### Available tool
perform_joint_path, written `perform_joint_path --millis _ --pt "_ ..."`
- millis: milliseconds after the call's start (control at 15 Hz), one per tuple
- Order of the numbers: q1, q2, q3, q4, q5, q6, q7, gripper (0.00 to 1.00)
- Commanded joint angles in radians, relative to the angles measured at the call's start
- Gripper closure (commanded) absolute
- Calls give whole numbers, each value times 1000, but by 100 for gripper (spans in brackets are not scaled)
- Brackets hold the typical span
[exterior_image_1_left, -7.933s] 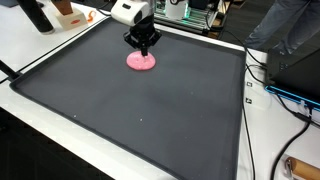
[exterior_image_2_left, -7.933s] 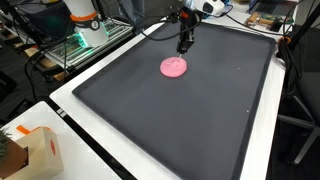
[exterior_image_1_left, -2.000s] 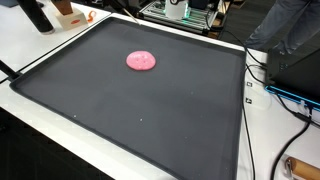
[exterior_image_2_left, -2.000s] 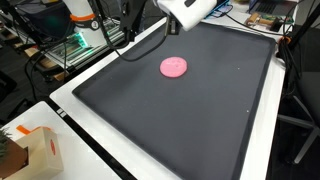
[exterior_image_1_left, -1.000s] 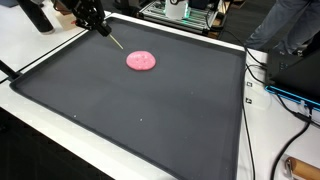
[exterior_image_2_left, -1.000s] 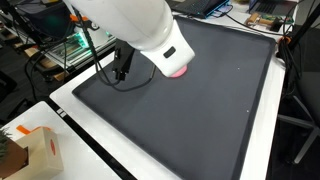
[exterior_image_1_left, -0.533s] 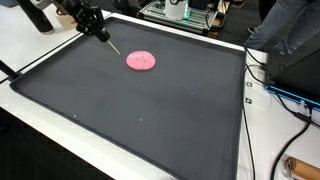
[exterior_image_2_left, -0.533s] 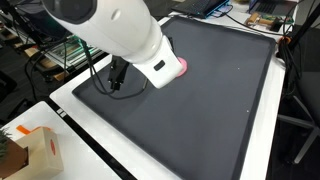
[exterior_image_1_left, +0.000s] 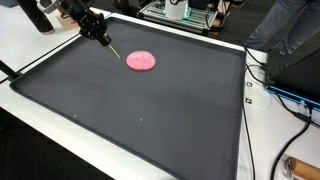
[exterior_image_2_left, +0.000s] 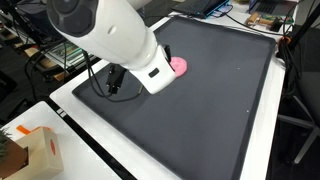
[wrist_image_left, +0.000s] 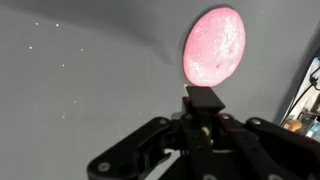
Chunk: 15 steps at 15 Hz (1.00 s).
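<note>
White table (exterior_image_1_left: 38, 132) (cables (exterior_image_1_left: 258, 72) along one edge)

In an exterior view the white arm (exterior_image_2_left: 110, 35) hides an edge of the pink disc (exterior_image_2_left: 179, 66). The claw (wrist_image_left: 203, 100) is dark and cut off below the disc, but its jaws are nearly closed on a thin stick.

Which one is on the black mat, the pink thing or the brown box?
The pink disc lies on the mat; the brown box stands off it, on the white table.
</note>
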Motion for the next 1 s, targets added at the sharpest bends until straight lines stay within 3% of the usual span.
perform_joint_path --millis 0,933 --pt "-11 -10 10 -37 14 32 -26 97" --pt "7 -31 17 -34 -3 3 25 97"
